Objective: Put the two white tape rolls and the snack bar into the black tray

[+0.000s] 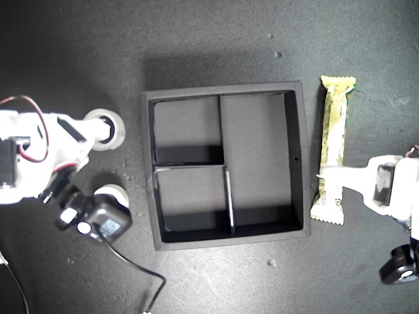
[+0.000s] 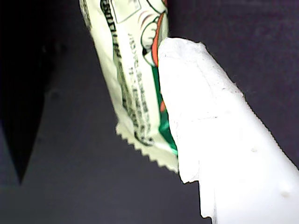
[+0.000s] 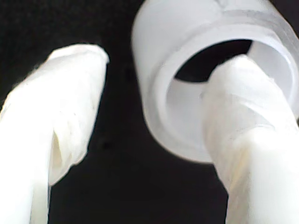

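Reaching into one roll point(image 1: 107, 129), my second gripper point(image 3: 154, 135) is seen spread, one finger point(image 3: 243, 126) inside the ring. Another roll point(image 1: 111, 193) lies nearby. At three o'clock of the tray point(image 1: 298, 157), the bar point(image 1: 332, 150) is touched by my first gripper point(image 1: 330, 176); its jaw state cannot be told.

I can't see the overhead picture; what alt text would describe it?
An empty black tray with three compartments sits mid-table. On the exterior view's right, my first gripper reaches the snack bar; on its left, my second gripper pokes into one of two white tape rolls.
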